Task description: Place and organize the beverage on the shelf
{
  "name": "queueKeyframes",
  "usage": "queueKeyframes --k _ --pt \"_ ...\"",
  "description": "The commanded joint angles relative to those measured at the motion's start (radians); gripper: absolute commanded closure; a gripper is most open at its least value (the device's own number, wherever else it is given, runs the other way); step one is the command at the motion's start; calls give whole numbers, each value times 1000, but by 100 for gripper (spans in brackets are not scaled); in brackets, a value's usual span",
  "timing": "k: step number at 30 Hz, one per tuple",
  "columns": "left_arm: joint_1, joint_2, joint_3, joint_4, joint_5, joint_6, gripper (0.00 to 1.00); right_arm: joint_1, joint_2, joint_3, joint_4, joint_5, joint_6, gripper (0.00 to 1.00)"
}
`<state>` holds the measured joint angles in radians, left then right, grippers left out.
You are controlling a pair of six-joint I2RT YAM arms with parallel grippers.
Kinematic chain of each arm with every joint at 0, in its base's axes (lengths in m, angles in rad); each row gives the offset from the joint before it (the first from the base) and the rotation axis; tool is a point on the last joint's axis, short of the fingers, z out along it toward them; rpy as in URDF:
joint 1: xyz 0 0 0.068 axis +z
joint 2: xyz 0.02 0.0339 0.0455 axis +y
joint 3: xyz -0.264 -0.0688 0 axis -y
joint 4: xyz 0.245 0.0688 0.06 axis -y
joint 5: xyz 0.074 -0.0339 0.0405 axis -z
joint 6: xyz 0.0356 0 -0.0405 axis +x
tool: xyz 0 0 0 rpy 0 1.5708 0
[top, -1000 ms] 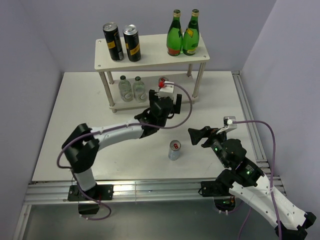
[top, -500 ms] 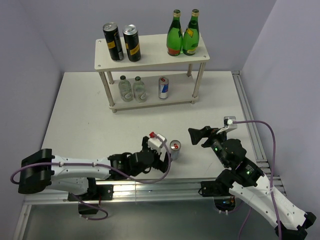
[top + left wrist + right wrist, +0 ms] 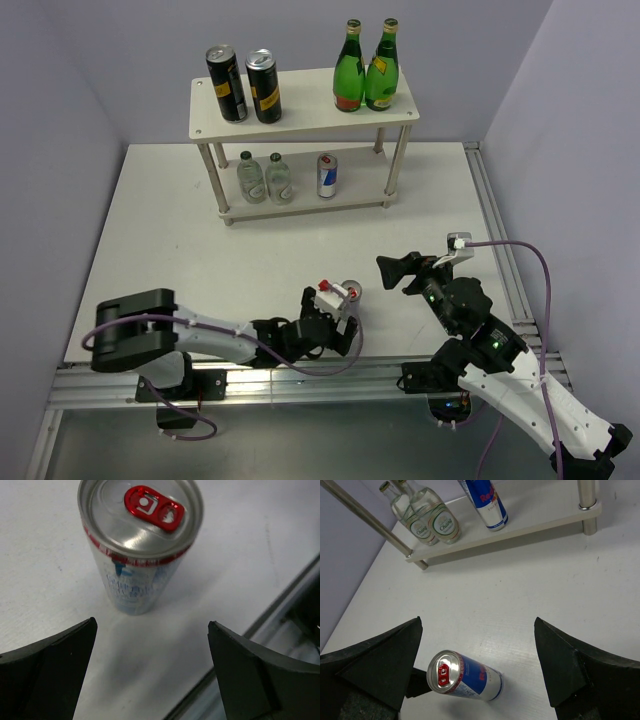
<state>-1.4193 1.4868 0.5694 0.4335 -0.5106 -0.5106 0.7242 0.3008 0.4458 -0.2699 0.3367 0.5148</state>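
This is a robotics lab test cell: plain pale walls (image 3: 60, 100) box in a white table (image 3: 160, 230), and an aluminium frame rail (image 3: 100, 385) runs close by the left gripper (image 3: 151, 624). Well ahead of that gripper stands a small shelf (image 3: 305, 100) stocked with drinks (image 3: 265, 87).

The shelf (image 3: 305, 103), two pale beige boards on thin light legs, stands at the twelve o'clock side. Two black-and-yellow cans (image 3: 227, 83) stand upright at the top board's nine o'clock end. Below, two clear bottles (image 3: 250, 177) stand side by side, with a silver-blue can (image 3: 326, 175) at their three o'clock. A second silver-blue can (image 3: 140, 545), its tab red, stands upright off the shelf, well apart at its five o'clock.
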Motion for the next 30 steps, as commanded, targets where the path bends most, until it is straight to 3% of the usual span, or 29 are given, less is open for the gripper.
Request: queueKeyframes --k 1,8,11,12,15,18,22,30 --pt "-3 104 127 85 -158 12 1 6 1 -1 29 15 -13 0" --pt "42 331 227 250 -293 26 2 4 -3 -2 34 5 -13 0" --pt "71 401 282 341 -331 79 38 4 -9 -4 32 5 -12 0" --pt "86 417 302 349 -332 118 67 4 -12 -4 31 5 -12 0" --pt "130 461 433 341 -312 179 100 4 -15 -4 31 4 -13 0" --pt "190 477 501 349 -263 236 100 4 -19 -4 31 4 -12 0" --pt "287 521 715 214 -198 254 100 4 -23 -5 32 -1 -13 0" --pt "471 612 1006 79 -86 270 100 4 -38 -7 34 -13 -12 0"
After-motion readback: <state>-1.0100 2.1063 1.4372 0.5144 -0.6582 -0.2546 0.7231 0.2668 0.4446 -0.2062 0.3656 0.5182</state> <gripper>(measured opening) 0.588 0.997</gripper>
